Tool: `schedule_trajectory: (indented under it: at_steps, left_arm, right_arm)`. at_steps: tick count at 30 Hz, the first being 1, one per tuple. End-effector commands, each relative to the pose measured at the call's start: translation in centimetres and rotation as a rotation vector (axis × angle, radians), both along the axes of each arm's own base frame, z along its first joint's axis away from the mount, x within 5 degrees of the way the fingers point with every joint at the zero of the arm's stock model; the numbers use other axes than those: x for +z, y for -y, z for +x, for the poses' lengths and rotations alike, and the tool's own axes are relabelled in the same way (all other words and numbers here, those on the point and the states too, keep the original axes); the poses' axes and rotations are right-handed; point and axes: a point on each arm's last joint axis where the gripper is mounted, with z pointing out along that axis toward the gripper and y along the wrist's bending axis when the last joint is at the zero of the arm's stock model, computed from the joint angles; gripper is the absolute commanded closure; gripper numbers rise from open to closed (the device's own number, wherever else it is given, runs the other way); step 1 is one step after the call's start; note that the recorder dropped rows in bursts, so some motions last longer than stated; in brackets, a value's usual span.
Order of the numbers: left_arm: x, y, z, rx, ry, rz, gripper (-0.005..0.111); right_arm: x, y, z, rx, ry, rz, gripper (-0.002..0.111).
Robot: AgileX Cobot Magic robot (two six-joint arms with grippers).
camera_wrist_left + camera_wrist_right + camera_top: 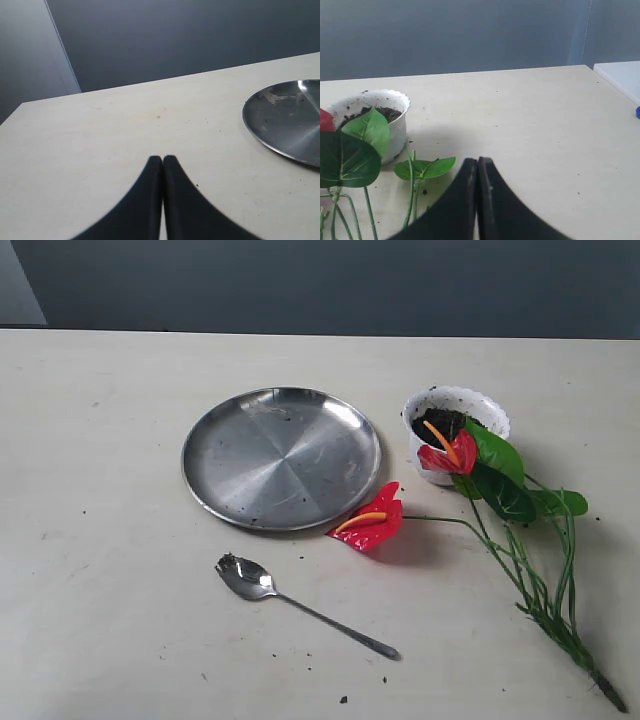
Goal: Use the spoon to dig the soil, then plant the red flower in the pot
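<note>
A: Nearest the camera lies the spoon (262,583), loose on the table (100,540), bowl by the steel plate (281,457), with dark specks in it.

B: And to the right?

A: The red flower (369,523) lies flat, one bloom touching the plate's rim, the other leaning on the pot (455,425). Soil (440,423) already sits in that pot.

B: The grippers?

A: The left gripper (162,159) and right gripper (477,161) both have fingers pressed together, holding nothing, and neither shows in the exterior view.

B: Risks?

A: I'd guess the thin, flat handle could slip out of a pinch. And the leaves drape over the pot, so digging might snag them or tip it.
</note>
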Motion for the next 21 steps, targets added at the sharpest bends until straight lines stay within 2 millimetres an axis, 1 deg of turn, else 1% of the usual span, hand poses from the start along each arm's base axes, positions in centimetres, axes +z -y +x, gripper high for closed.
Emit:
schedule_trajectory:
  at_steps: [1, 9, 11, 13, 15, 16, 18, 19, 21]
  left_arm:
    - [0.1, 0.0, 0.0, -0.003, 0.002, -0.005, 0.105]
    - [0.1, 0.0, 0.0, -0.003, 0.002, -0.005, 0.105]
    - [0.1, 0.0, 0.0, -0.003, 0.002, -0.005, 0.105]
    - [0.1, 0.0, 0.0, -0.003, 0.002, -0.005, 0.105]
    - [0.1, 0.0, 0.0, -0.003, 0.002, -0.005, 0.105]
    - [0.1, 0.0, 0.0, -0.003, 0.002, -0.005, 0.105]
    - [0.1, 0.0, 0.0, -0.003, 0.002, -0.005, 0.105]
    - [0.1, 0.0, 0.0, -0.003, 0.002, -0.005, 0.105]
    - [0.1, 0.0, 0.0, -0.003, 0.002, -0.005, 0.105]
  right_arm:
    - [0.1, 0.0, 0.0, -0.004, 0.013, -0.017, 0.108]
    - [0.1, 0.0, 0.0, -0.004, 0.015, -0.017, 0.108]
    - [0.5, 0.2, 0.0, -0.010, 0.055, -0.079, 0.108]
    - [1.4, 0.3, 0.1, -0.012, 0.147, -0.136, 0.108]
    - [2.5, 0.2, 0.2, -0.013, 0.268, -0.136, 0.108]
    - [3.3, 0.2, 0.1, -0.015, 0.355, -0.129, 0.108]
    - [4.2, 0.2, -0.1, -0.021, 0.464, -0.108, 0.108]
    - [4.6, 0.2, -0.2, -0.027, 0.517, -0.085, 0.108]
    - [5.2, 0.4, -0.4, -0.045, 0.604, 0.071, 0.108]
